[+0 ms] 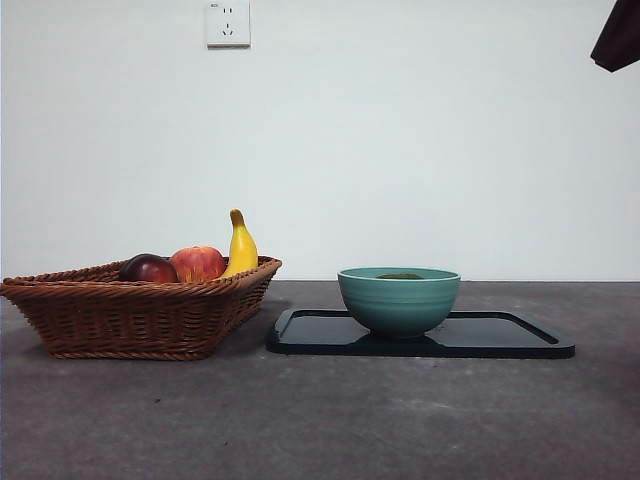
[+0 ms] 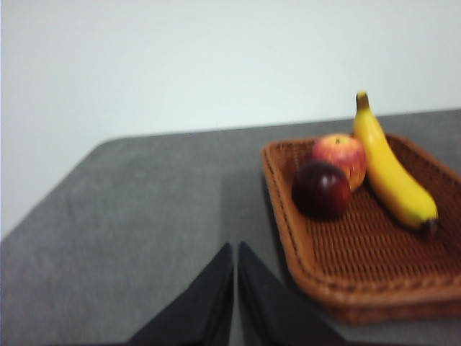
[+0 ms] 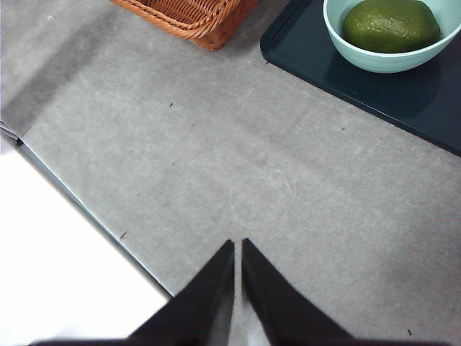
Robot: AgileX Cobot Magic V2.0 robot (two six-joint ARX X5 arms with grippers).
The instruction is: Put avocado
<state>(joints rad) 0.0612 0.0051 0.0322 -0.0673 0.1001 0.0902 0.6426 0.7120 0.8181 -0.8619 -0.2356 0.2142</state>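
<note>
Grey tabletop (image 1: pixel 330 420) fills the foreground on my front cam, bare up to the props. Next back, L to R: wicker basket (image 1: pixel 140 315) and, just beside it, a dark tray (image 1: pixel 500 335) w/ a teal bowl (image 1: pixel 399 300) standing near its middle. Avocado (image 3: pixel 390 24) lies inside the bowl; front cam shows only a dark sliver of it (image 1: pixel 400 276) over the rim, the right wrist cam shows it whole, dull green, filling most of the bowl.

Basket holds three things packed together: dark red-purple fruit (image 1: pixel 148 268), red apple (image 1: pixel 198 263) touching it, and a banana (image 1: pixel 240 246) leaning w/ stem up at the basket's far right side. Nothing sits between basket and tray.

Left gripper (image 2: pixel 235 249) hangs over bare table just beside the basket, jaws pressed together, pinching nothing. Right gripper (image 3: pixel 238 245) is over bare table near the table edge, well apart from tray and bowl, jaws also pressed together, empty. On front cam I see only a black tip of an arm (image 1: pixel 618 38) at the top right corner.

Far back: white wall w/ a socket (image 1: pixel 228 23).
</note>
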